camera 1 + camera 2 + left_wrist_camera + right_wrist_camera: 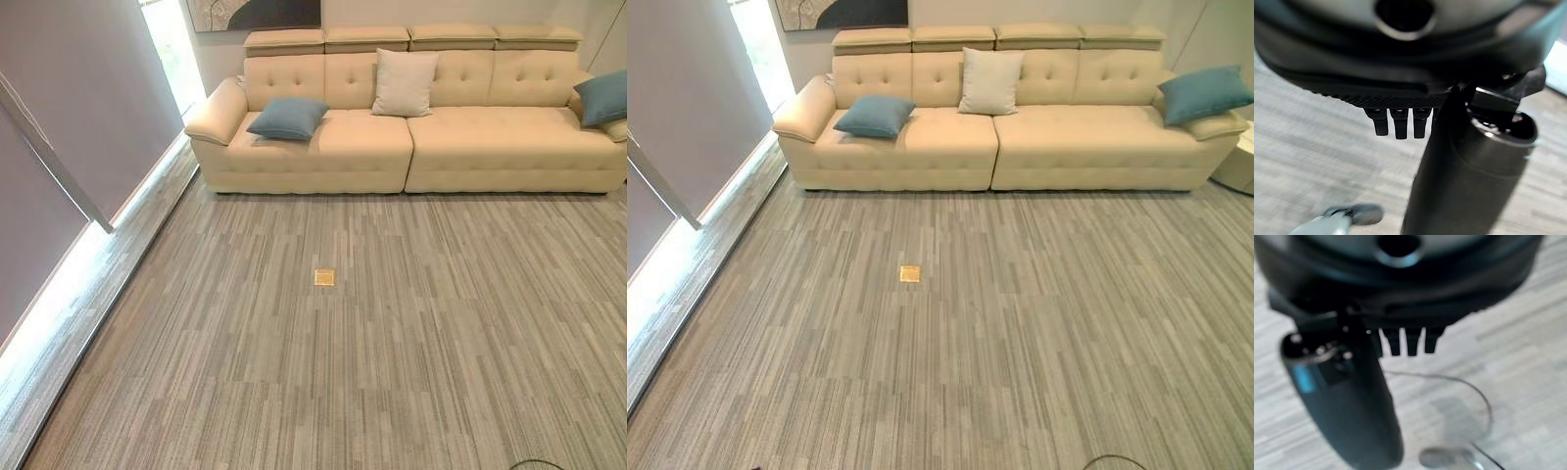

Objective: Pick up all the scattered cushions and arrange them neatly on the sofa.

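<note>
A cream leather sofa point(490, 147) stands along the far wall. A blue cushion point(287, 117) lies flat on its left seat by the armrest. A white cushion point(404, 83) leans upright against the backrest near the middle. A second blue cushion point(1205, 93) rests on the right armrest. No cushion lies on the carpet in the eye views. My left hand point(1400, 95) hangs over the carpet, fingers point(1400, 122) straight, holding nothing. My right hand point(1400, 303) hangs the same way, its fingers point(1410, 341) straight and its thumb point(1347, 406) free.
Grey striped carpet point(392, 343) spreads from me to the sofa, with a small brass floor socket point(324, 277) in the middle. A grey blind and window point(78, 117) line the left side above a pale floor strip point(88, 294). A white unit point(1242, 162) stands past the sofa's right end.
</note>
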You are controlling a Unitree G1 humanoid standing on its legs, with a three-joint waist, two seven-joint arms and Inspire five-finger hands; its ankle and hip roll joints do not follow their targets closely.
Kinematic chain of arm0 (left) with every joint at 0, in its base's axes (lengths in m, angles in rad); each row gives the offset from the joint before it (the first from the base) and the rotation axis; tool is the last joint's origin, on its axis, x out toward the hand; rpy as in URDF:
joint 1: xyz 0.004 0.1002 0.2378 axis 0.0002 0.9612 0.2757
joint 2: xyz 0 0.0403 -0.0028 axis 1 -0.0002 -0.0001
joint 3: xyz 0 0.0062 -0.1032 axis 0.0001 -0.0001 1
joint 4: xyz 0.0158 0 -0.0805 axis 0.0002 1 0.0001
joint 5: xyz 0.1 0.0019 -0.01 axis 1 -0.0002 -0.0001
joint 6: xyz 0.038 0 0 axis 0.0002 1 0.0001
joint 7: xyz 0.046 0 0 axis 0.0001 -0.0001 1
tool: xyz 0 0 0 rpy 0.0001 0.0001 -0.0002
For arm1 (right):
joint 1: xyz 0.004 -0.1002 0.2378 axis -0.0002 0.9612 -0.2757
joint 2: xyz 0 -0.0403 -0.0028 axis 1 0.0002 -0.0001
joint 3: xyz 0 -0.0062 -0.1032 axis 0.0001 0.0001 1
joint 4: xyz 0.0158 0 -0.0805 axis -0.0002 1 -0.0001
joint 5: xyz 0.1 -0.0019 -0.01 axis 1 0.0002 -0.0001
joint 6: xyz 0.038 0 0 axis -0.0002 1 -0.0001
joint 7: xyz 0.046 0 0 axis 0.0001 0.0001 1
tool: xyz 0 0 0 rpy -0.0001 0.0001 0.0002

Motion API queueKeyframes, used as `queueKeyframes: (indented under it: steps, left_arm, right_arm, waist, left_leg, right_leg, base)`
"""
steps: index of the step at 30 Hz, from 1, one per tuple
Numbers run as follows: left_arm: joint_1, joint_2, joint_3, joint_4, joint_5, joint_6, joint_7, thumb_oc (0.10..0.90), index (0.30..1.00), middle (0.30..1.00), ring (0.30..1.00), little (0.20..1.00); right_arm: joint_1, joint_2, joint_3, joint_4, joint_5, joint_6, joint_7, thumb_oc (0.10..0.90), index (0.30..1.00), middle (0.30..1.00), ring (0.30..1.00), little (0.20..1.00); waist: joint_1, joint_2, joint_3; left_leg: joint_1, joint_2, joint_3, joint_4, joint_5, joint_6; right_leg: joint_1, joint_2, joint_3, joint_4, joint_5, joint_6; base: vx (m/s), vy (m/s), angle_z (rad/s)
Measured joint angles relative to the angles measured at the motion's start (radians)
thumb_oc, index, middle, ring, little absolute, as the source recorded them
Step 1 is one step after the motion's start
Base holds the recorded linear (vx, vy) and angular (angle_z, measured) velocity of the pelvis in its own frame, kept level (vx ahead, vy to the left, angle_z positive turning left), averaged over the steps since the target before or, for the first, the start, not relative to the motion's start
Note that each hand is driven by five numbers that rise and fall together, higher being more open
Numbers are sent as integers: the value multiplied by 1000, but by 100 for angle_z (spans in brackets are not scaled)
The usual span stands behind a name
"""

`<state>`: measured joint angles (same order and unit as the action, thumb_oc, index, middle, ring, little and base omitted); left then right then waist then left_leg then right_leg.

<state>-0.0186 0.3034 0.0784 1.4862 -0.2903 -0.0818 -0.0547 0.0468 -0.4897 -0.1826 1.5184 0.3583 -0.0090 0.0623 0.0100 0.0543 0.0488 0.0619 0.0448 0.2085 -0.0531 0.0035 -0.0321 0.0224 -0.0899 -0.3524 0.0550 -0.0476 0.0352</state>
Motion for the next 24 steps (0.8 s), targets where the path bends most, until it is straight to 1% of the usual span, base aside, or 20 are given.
queueKeyframes:
  steps: [1, 3, 4, 6, 7, 9, 10, 12, 13, 14, 15, 16, 17, 18, 19, 20, 21, 22, 23, 24]
  left_arm:
    - [9, 0, -5, 1, 0, -4, 14, 800, 900, 900, 900, 900]
    - [14, 1, 1, -3, -1, 1, 22, 800, 900, 900, 900, 900]
    - [16, 1, 0, -5, -2, 1, 25, 800, 900, 900, 900, 900]
    - [16, 1, 0, -13, -3, 0, 27, 800, 900, 900, 900, 900]
    - [15, 1, -1, -15, -5, -1, 27, 800, 900, 900, 900, 900]
    - [10, 2, -2, -20, -11, -1, 27, 800, 900, 900, 900, 900]
    - [5, 4, -2, -25, -24, -1, 27, 800, 900, 900, 900, 900]
    - [-17, 18, -17, -41, -40, -6, 27, 800, 900, 900, 900, 900]
    - [-37, 25, -24, -45, -47, -12, 27, 800, 900, 900, 900, 900]
    - [-57, 26, -23, -45, -55, -13, 28, 800, 900, 900, 900, 900]
    - [-83, 22, -26, -43, -57, -12, 26, 800, 900, 900, 900, 900]
    - [-85, 20, -30, -50, -62, -12, 25, 800, 900, 900, 900, 900]
    - [-74, 13, -28, -54, -63, -13, 26, 800, 900, 900, 900, 900]
    - [-70, 4, -29, -55, -63, -14, 26, 800, 900, 900, 900, 900]
    - [-72, -7, -30, -55, -63, -13, 25, 800, 900, 900, 900, 900]
    - [-68, -14, -28, -42, -63, -10, 23, 800, 900, 900, 900, 900]
    - [-67, -28, -25, -15, -63, -7, 28, 800, 900, 900, 900, 900]
    - [-58, -35, -26, -10, -62, -1, 28, 800, 900, 900, 900, 900]
    - [-46, -38, -25, 0, -62, 4, 26, 800, 900, 900, 900, 900]
    - [-9, -43, -20, 0, -61, 9, 25, 800, 900, 900, 900, 900]
  right_arm:
    - [19, 15, 52, -10, -1, -11, -23, 800, 900, 900, 900, 900]
    - [32, 41, 89, -34, -7, -11, -18, 800, 900, 900, 900, 900]
    - [31, 52, 98, -36, -14, -2, -19, 800, 900, 900, 900, 900]
    - [30, 60, 102, -40, -24, 0, -19, 800, 900, 900, 900, 900]
    - [28, 61, 125, -42, -34, 2, -19, 800, 900, 900, 900, 900]
    - [8, 59, 152, -54, -50, 1, -20, 800, 900, 900, 900, 900]
    - [-1, 60, 173, -72, -65, 2, -20, 800, 900, 900, 900, 900]
    - [-35, 69, 196, -93, -85, -6, -21, 800, 900, 900, 900, 900]
    - [-65, 80, 199, -100, -96, -9, -20, 800, 900, 900, 900, 900]
    - [-84, 84, 206, -111, -102, -8, -20, 800, 900, 900, 900, 900]
    - [-98, 81, 221, -108, -106, -8, -20, 800, 900, 900, 900, 900]
    - [-99, 80, 241, -110, -111, -6, -21, 800, 900, 900, 900, 900]
    - [-106, 82, 258, -113, -116, -6, -27, 800, 900, 900, 900, 900]
    - [-112, 90, 262, -120, -118, -9, -27, 800, 900, 900, 900, 900]
    - [-111, 93, 267, -112, -118, -7, -31, 800, 900, 900, 900, 900]
    - [-123, 95, 283, -117, -118, -8, -29, 800, 900, 900, 900, 900]
    - [-123, 106, 295, -113, -118, -7, -36, 800, 900, 900, 900, 900]
    - [-125, 120, 299, -103, -120, -6, -36, 800, 900, 900, 900, 900]
    - [-121, 137, 318, -86, -130, -7, -30, 800, 900, 900, 900, 900]
    - [-118, 155, 323, -80, -145, -6, -24, 800, 900, 900, 900, 900]
  waist:
    - [0, 1, 3]
    - [0, -4, 4]
    - [2, 0, 3]
    - [2, 2, 3]
    - [1, 1, 4]
    - [1, -4, 8]
    - [1, -10, 22]
    - [5, -32, 63]
    - [14, -56, 91]
    - [31, -78, 112]
    - [36, -85, 136]
    - [43, -94, 145]
    - [52, -87, 148]
    - [62, -92, 156]
    - [64, -90, 155]
    - [79, -95, 162]
    - [89, -82, 153]
    - [98, -76, 151]
    - [120, -66, 148]
    - [149, -82, 145]
  left_leg:
    - [2, 3, 0, 1, -3, -2]
    - [1, 5, 2, 4, -3, -2]
    - [-6, 7, 4, 7, -3, -2]
    - [-11, 9, 4, 13, 0, 3]
    - [-10, 11, 4, 14, 2, 1]
    - [-11, 17, 4, 21, 3, 1]
    - [-17, 22, 5, 36, 3, -1]
    - [-66, 32, 3, 131, -15, -27]
    - [-121, 39, 0, 231, -14, -34]
    - [-179, 47, -3, 337, -8, -58]
    - [-260, 72, -2, 474, -13, -86]
    - [-284, 92, 20, 542, -3, -104]
    - [-309, 126, 62, 519, -20, -103]
    - [-319, 147, 95, 410, -2, -112]
    - [-327, 155, 103, 305, 25, -127]
    - [-344, 167, 98, 240, 50, -137]
    - [-347, 182, 78, 84, 80, -153]
    - [-359, 198, 70, 26, 98, -178]
    - [-370, 220, 64, 14, 100, -161]
    - [-382, 225, 47, 59, 112, -154]
  right_leg:
    - [0, 0, 0, 3, -2, -2]
    - [-9, 3, 1, 6, -4, -4]
    - [-16, 4, 3, 12, -8, -11]
    - [-20, 5, 3, 14, -4, -11]
    - [-22, 7, 3, 16, -3, -15]
    - [-20, 13, 3, 16, -5, -17]
    - [-27, 16, 3, 22, -12, -19]
    - [-46, 7, 8, 50, -43, -34]
    - [-46, 6, 6, 52, -44, -45]
    - [-44, 1, 2, 42, -38, -58]
    - [-25, 6, -5, 22, -44, -59]
    - [-9, 5, -29, -5, -7, -82]
    - [9, 18, -35, -34, -31, -65]
    - [29, 29, -42, -68, -30, -66]
    - [37, 38, -52, -98, -24, -75]
    - [40, 42, -53, -112, -12, -61]
    - [52, 64, -51, -138, -3, -50]
    - [56, 79, -52, -152, -1, -44]
    - [68, 86, -35, -142, 5, -33]
    - [91, 86, -26, -145, -24, -30]
  base:
    - [14, -53, -2]
    - [22, -80, -4]
    - [40, -121, -3]
    - [30, -91, 0]
    - [19, -81, -1]
    - [-11, -136, -2]
    - [-27, -168, -4]
    - [35, -198, -3]
    - [149, -181, -4]
    - [274, -127, 8]
    - [302, -15, 15]
    - [407, 41, 30]
    - [446, 116, 33]
    - [688, 208, 33]
    - [509, 181, 24]
    - [713, 304, 14]
    - [412, 175, 15]
    - [634, 252, 2]
    - [652, 240, -19]
    - [828, 365, -33]
